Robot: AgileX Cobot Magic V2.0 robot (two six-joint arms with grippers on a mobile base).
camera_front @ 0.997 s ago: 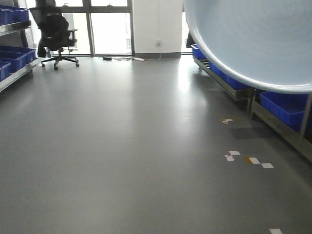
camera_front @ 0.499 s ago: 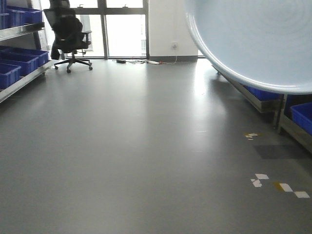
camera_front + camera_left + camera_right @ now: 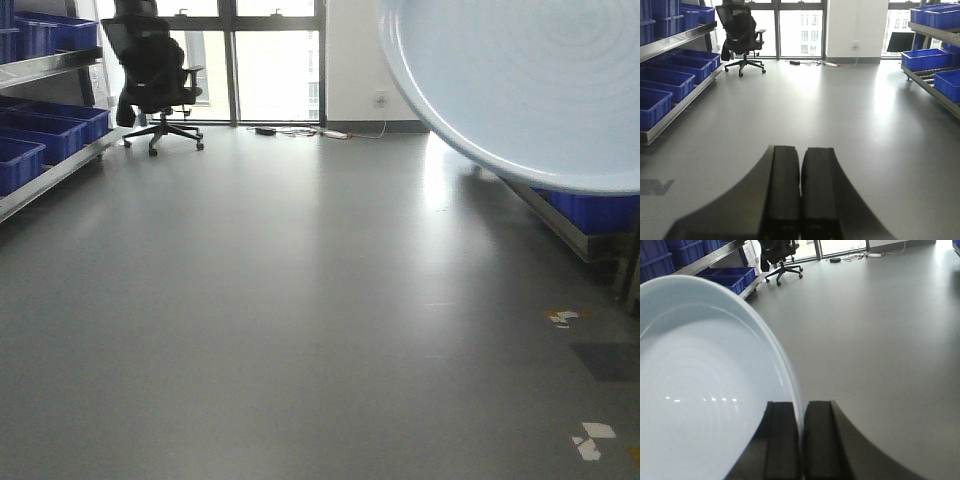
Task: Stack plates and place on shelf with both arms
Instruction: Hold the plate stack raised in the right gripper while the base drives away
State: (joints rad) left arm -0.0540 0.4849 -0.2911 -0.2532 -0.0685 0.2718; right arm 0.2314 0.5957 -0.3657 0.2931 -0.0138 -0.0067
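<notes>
While clamping the rim of a glossy pale bluish-white round plate point(image 3: 705, 390), the right gripper point(image 3: 801, 412) is narrow. Left gripper point(image 3: 800, 155): closed, empty.

Daylight from the far windows point(image 3: 272, 60), blown out to white; glare patches on the glossy floor point(image 3: 300, 300); exposure even, slightly hazy; plate point(image 3: 520, 80) near the lens, soft-edged, small specular dots in the right wrist view; left tool point(image 3: 800, 200) blurred, probably too close to focus.
</notes>
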